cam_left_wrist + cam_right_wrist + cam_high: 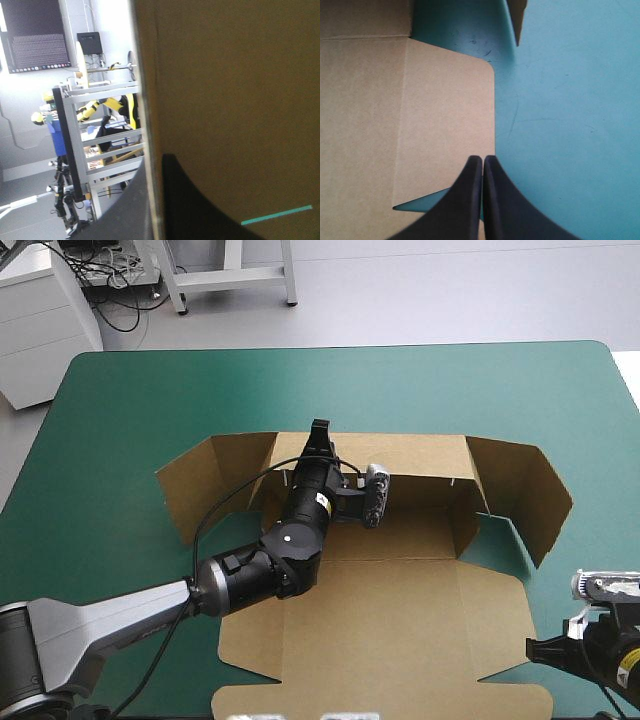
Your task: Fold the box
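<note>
Box [400, 590] lies mid-surface [110, 440]: far wall [410, 455] raised, near panels flat. Left pincer [319, 432] is clamped over the far wall's top edge. Right pincer [482, 167] is together, empty, above the near right flap [445, 100].

Advice: swing the wall slowly about its crease while the right pincer stays clear of the base.

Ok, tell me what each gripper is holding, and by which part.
The left gripper is shut on the box, at the top edge of its raised far wall. The right gripper is shut and holds nothing.
</note>
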Tool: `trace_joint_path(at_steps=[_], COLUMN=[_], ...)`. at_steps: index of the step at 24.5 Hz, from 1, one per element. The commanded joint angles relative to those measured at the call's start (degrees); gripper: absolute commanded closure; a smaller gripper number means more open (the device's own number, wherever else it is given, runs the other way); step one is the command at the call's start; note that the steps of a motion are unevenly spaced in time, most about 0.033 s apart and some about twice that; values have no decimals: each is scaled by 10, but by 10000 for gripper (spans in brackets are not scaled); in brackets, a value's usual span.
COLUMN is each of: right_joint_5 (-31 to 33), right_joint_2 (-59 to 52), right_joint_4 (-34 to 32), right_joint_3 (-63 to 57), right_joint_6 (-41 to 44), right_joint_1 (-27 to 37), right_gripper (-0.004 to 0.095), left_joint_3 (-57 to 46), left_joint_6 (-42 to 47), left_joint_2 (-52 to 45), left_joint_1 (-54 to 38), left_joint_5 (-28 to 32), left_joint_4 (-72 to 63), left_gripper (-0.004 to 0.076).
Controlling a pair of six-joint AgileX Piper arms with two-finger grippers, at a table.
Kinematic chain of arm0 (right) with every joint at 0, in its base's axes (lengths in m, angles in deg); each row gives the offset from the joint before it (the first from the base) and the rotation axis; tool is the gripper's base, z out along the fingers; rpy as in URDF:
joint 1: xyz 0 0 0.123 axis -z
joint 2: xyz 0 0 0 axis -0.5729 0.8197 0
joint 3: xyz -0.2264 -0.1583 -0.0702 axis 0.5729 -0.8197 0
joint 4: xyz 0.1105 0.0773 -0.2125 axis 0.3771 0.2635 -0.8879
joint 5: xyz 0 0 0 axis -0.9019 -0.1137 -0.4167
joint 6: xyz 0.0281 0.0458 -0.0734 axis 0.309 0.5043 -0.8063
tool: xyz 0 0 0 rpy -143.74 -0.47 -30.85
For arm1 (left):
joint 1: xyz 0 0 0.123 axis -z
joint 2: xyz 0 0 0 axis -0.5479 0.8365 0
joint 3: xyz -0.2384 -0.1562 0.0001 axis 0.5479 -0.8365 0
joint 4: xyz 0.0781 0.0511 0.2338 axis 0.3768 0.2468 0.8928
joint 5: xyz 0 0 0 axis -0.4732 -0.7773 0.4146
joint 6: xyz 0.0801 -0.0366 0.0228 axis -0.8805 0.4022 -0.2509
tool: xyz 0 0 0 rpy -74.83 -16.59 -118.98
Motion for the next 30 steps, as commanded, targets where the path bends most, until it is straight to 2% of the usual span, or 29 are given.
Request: trace_joint_path(at_steps=[1,4,7,14,19,23,30], right_joint_5=[-26,-25,-26,-28,12,12,7], right_joint_2=[4,13,51,211,337,414,495], right_joint_4=[-26,-49,-71,-223,-203,-185,-153], right_joint_3=[30,69,110,314,471,552,608], right_joint_6=[3,3,0,-29,-108,-136,-155], right_joint_1=[1,1,1,1,1,1,18], right_gripper=[916,916,916,915,871,871,870], left_joint_3=[-15,-43,-43,-43,-43,-43,-43], left_joint_6=[15,71,83,115,115,115,115], left_joint_2=[-27,-30,-30,-30,-30,-30,-30], left_joint_1=[14,27,32,46,52,52,52], left_joint_5=[-13,-21,-25,-40,-40,-43,-57], left_joint_4=[62,115,117,115,117,117,117], left_gripper=[756,756,756,756,756,756,756])
